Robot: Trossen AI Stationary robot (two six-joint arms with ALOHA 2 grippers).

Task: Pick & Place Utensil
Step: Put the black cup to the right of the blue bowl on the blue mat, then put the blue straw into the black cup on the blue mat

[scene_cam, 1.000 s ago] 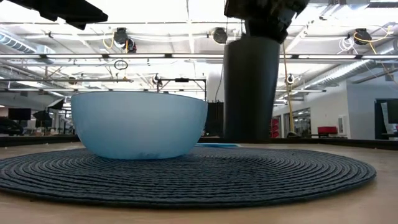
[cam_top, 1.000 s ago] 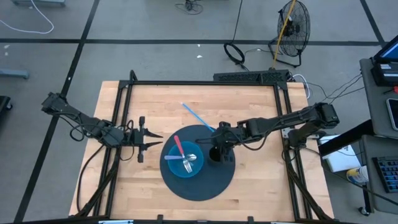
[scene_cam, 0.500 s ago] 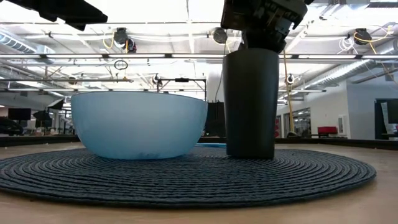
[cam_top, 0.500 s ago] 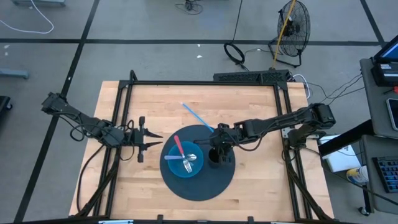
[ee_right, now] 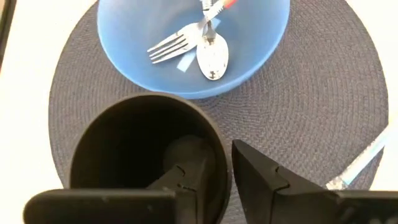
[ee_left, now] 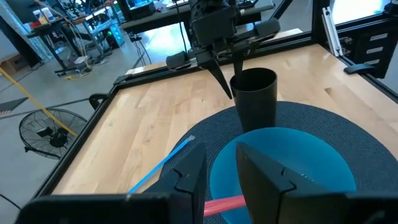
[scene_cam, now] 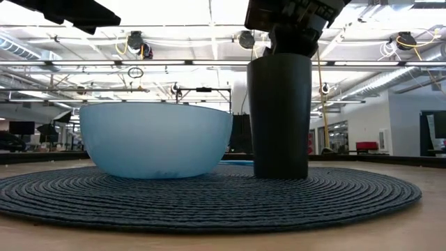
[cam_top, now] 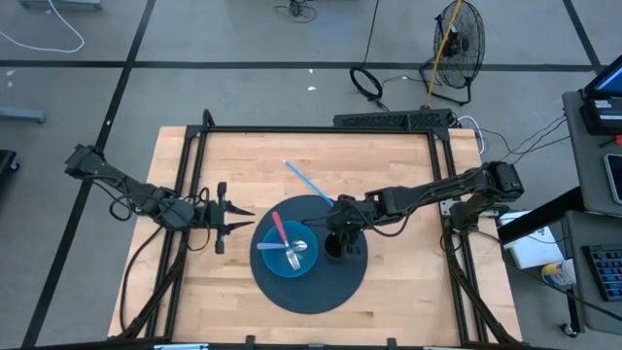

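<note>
utensils [ee_right: 199,43] in blue bowl [cam_top: 288,255], round dark mat [cam_top: 340,282], wooden table [cam_top: 408,175], right gripper [cam_top: 335,236] jaws straddling black cup [scene_cam: 279,115] rim

Floor fan [cam_top: 456,44] beyond table's far edge; coiled black cable [cam_top: 367,82] just beside it.

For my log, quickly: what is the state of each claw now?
Left claw: open, holding nothing.
Right claw: straddling the black cup rim; grip cannot be told.
</note>
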